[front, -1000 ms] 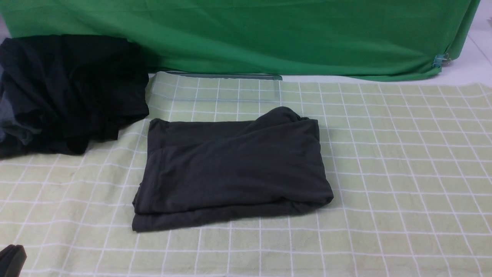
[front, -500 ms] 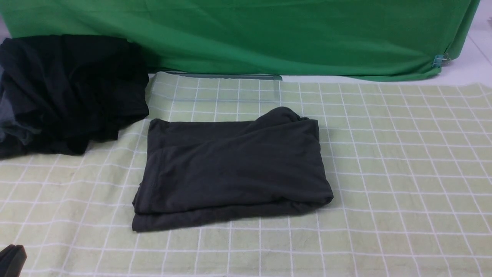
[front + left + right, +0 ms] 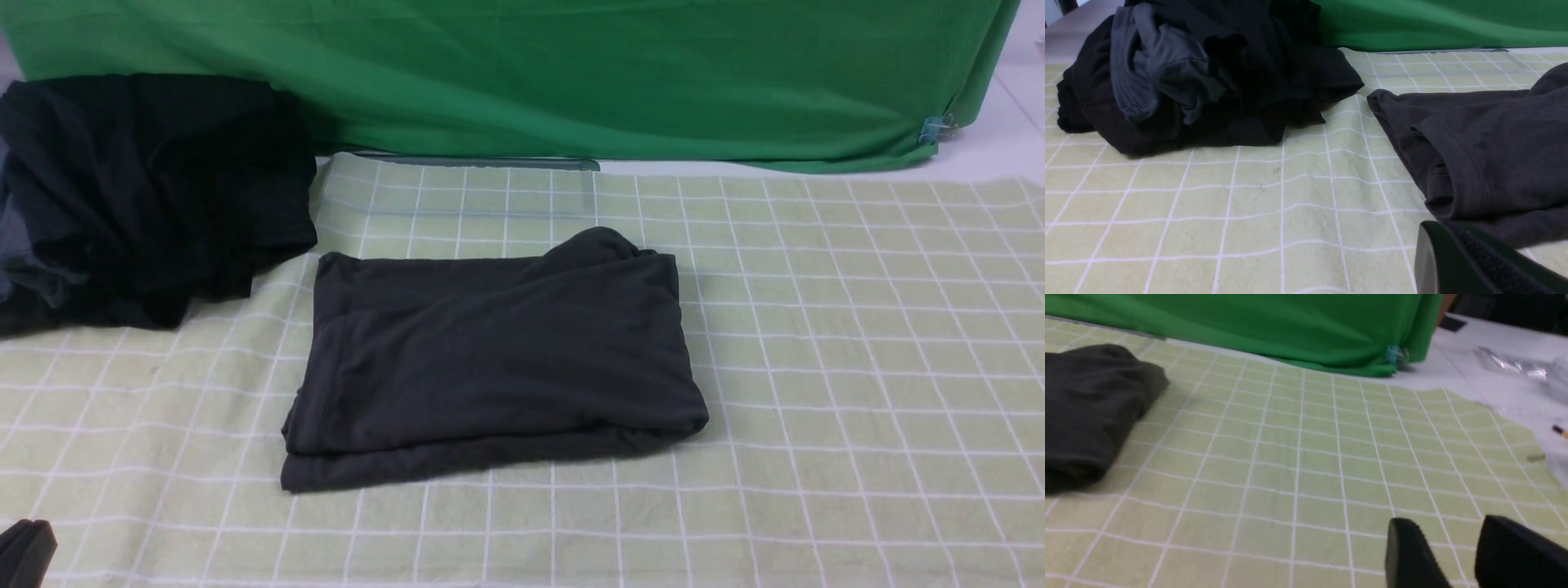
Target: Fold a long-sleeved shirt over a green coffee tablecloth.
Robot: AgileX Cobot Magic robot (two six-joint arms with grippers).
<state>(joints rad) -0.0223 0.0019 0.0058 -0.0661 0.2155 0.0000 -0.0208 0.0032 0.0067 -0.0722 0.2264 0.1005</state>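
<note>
Nearest the robot, the left gripper (image 3: 24, 551) is seen only as a dark tip at the near left corner of the front view; its jaws are closed together on nothing, and it is kept just off the near left corner of the long-sleeved shirt (image 3: 490, 359), apart from the cloth. The right gripper (image 3: 1457, 555) is found only in its own wrist view, where two black fingers (image 3: 1408, 551) are held a narrow gap apart with nothing between them, above bare cloth well to the right of the shirt.

The shirt is laid folded into a compact, roughly rectangular bundle on the middle of the green coffee tablecloth (image 3: 857, 343), with a stitched hem shown along its left edge and a rounded hump at its far right corner. Beyond the shirt's far left corner, a crumpled heap of black and grey-blue garments (image 3: 147, 196) is piled, near the shirt but not touching it. Farthest behind the shirt, a plain bright green cloth (image 3: 571, 73) is hung across the back, fastened by a small clip (image 3: 935, 126) at its right end.
</note>
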